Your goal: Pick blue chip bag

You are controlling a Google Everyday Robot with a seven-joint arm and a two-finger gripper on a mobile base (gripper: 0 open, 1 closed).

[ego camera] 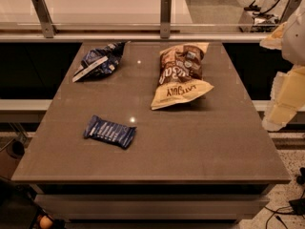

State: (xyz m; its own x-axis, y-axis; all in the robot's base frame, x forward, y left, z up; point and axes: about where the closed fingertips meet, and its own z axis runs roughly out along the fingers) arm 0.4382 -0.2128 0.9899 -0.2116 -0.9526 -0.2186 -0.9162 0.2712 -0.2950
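Brown surface (200, 142) seen from above. The blue chip bag (99, 61) lies crumpled at 11 o'clock, a tan-and-brown bag (181, 75) at 1 o'clock, a flat blue packet (110, 131) at 8 o'clock. The pale tool (281, 111) hangs beyond the edge at 3 o'clock; it is open.

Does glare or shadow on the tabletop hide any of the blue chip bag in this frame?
Camera view: dim amber light overall; two small glare dots on the table, neither touching the blue chip bag; the tan-and-brown chip bag throws a soft shadow at its near right side; the pincer hangs at the right edge, beyond the table.
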